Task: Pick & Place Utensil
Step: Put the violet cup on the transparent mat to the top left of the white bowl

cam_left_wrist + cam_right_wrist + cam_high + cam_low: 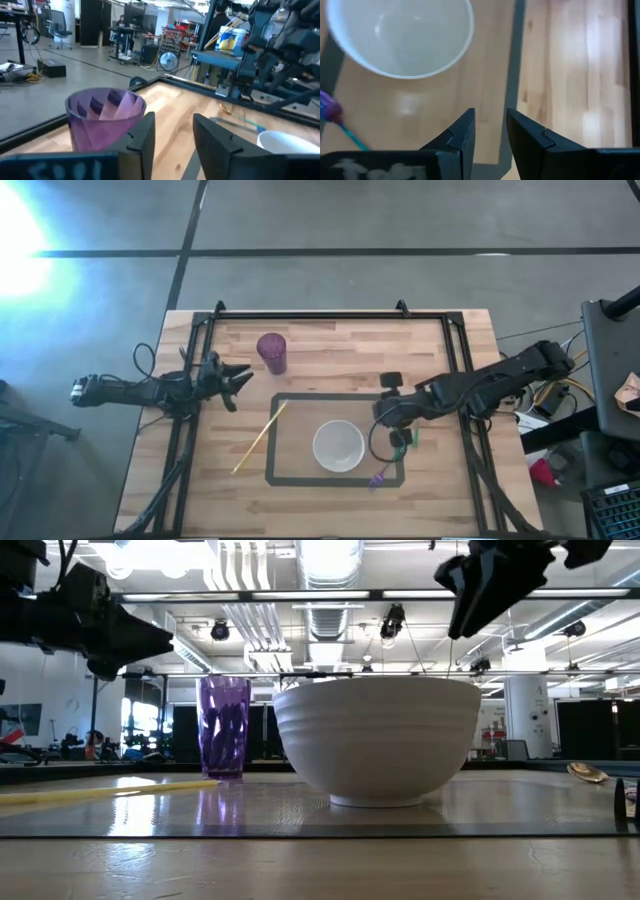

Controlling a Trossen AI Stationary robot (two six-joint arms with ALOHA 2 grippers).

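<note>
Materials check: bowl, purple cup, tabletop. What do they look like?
Bowl: glossy white with ribbed walls, likely ceramic or hard plastic; the look can't settle which.
Purple cup: translucent and faceted, background showing through, probably plastic, possibly glass.
Tabletop: light wood planks with visible grain and a satin sheen that reflects the cup.

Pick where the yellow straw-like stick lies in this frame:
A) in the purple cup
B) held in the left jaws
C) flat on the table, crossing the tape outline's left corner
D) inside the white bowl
C: the yellow stick lies flat on the table, left of the white bowl.
</note>
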